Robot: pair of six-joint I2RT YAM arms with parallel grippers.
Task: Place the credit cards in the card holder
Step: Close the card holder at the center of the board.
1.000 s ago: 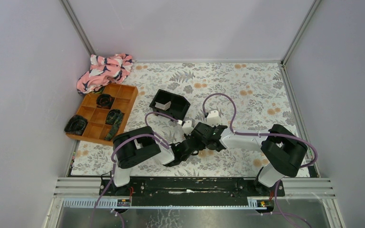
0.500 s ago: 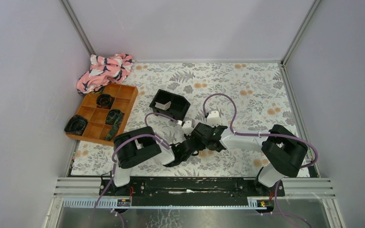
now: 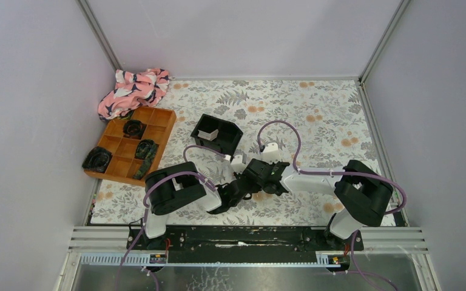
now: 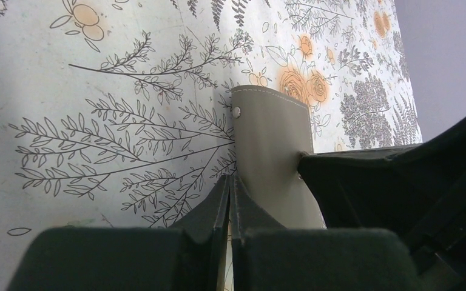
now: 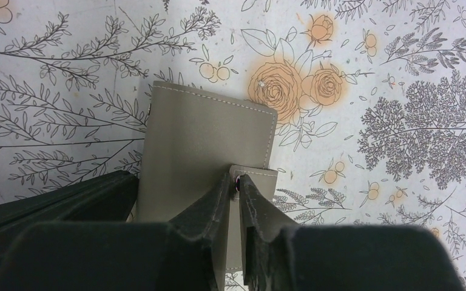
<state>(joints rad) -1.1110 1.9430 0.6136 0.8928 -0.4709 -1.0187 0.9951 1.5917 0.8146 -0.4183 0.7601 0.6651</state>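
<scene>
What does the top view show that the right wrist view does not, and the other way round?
Only the top view: the cloth, the orange tray, the black tray, and the left arm and right arm whole. Only the right wrist view: the holder, with the right tool shut on its tab. Both: the floral table cover and the right tool.

Top camera looks down from behind; close wrist views share the card holder.

Matt, smooth leather-look card holder with stitched edges on matt floral-printed table cover.
</scene>
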